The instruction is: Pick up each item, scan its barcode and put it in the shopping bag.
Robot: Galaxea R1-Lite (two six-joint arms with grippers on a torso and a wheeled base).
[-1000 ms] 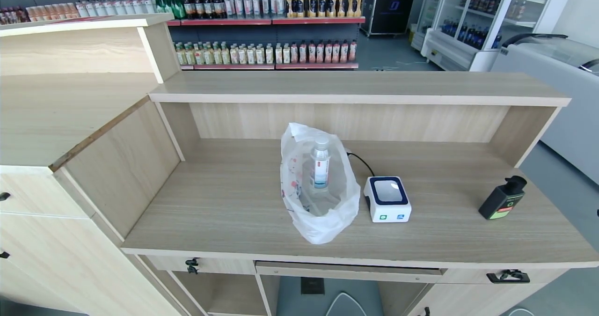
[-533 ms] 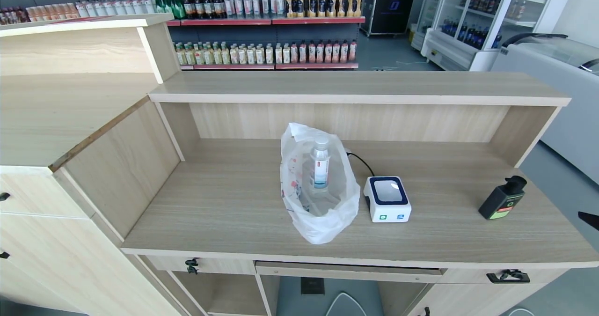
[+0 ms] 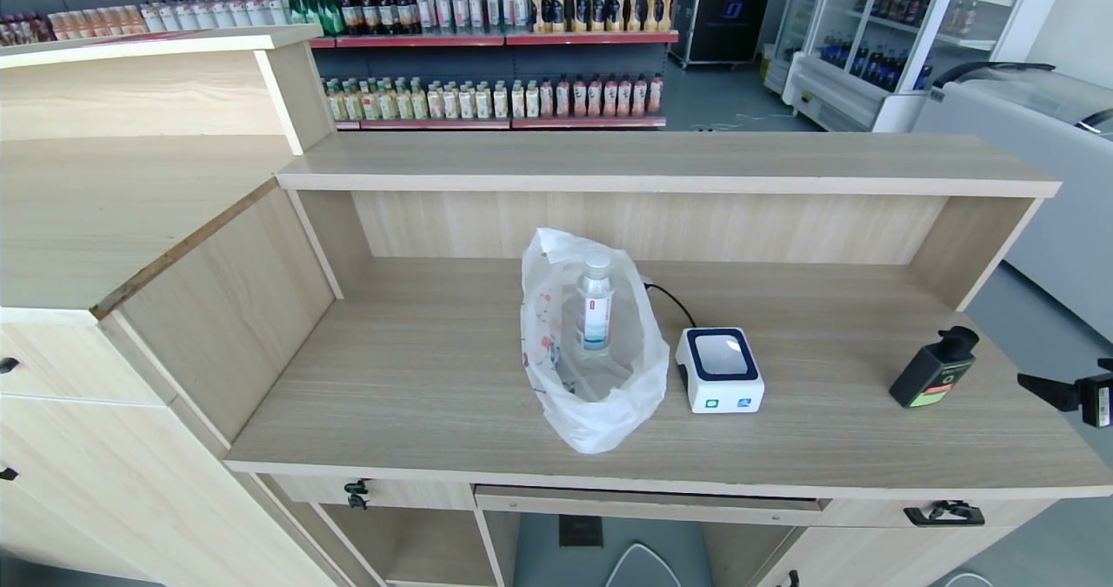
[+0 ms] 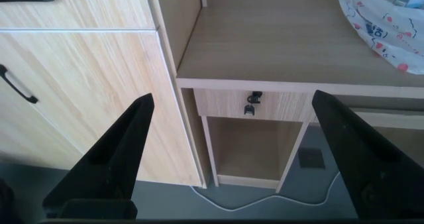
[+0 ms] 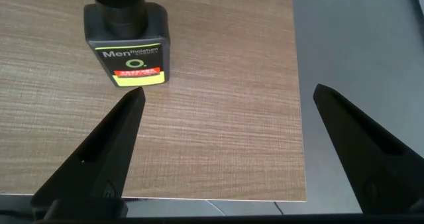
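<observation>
The black bottle (image 3: 932, 374) stands near the right end of the counter (image 3: 417, 378), well apart from the white scanner (image 3: 720, 370) and the shopping bag (image 3: 600, 413), which holds a clear water bottle (image 3: 595, 304). The right hand (image 5: 226, 91), fingers spread wide, hovers just beside the black bottle at the counter's edge. The left hand (image 4: 232, 97), likewise wide, hangs around counter level off its left front.

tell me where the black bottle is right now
In the head view the black bottle stands near the right end of the counter, right of the scanner, with the open right gripper just beyond it.
</observation>
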